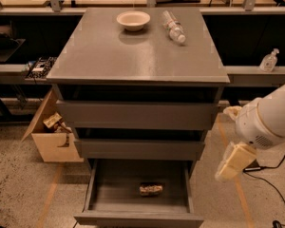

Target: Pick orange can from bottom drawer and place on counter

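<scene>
The orange can [151, 189] lies on its side in the middle of the open bottom drawer [137, 218], which is pulled out at the foot of the grey cabinet. The counter [133, 56] is the cabinet's flat grey top. My gripper [232, 161] hangs on the white arm to the right of the cabinet, level with the middle drawer. It is above and to the right of the can, outside the drawer, and touches nothing.
A cream bowl [133, 20] and a clear water bottle [174, 26] lie at the back of the counter. An open cardboard box [52, 137] stands on the floor to the left. A pump bottle [269, 61] stands on the right shelf. Cables run over the floor at the right.
</scene>
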Motion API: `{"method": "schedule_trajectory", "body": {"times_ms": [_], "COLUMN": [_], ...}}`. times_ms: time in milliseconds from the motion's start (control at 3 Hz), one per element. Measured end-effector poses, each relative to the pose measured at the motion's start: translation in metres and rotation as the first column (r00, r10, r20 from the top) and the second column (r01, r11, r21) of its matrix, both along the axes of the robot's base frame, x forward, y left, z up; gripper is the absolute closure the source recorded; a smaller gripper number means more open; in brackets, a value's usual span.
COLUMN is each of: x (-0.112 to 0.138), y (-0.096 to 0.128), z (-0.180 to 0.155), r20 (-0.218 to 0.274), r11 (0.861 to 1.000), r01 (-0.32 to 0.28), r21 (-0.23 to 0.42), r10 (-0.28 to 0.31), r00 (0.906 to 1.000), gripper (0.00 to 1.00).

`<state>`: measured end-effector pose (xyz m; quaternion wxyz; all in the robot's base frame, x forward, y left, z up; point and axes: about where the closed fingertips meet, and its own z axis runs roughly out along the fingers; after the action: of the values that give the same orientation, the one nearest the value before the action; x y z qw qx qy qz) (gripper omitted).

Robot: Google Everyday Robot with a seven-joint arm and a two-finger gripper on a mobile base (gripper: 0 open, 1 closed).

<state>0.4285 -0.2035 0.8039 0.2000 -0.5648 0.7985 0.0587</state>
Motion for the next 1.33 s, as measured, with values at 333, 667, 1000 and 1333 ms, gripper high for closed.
{"method": "schedule_trajectory", "body": {"times_ms": [333,667,1000,1333], "x": [0.007,0.007,0.013,0.024], "y": [0.001,0.001,0.008,0.026], "z": [-0.004,-0.004,-0.022,-0.07], "r20": [0.035,0.035,0.045,0.016], "r11": [1.0,1.0,0.999,0.995], "r01": [0.016,0.016,-0.015,-0.068], "r21": [0.013,0.013,0.044,0.078], "r10": [-0.016,-0.016,0.013,0.067], "r00": [0.9992,0.9992,0.9989,0.9976], "gripper": [0.0,0.0,0.0,0.0]}}
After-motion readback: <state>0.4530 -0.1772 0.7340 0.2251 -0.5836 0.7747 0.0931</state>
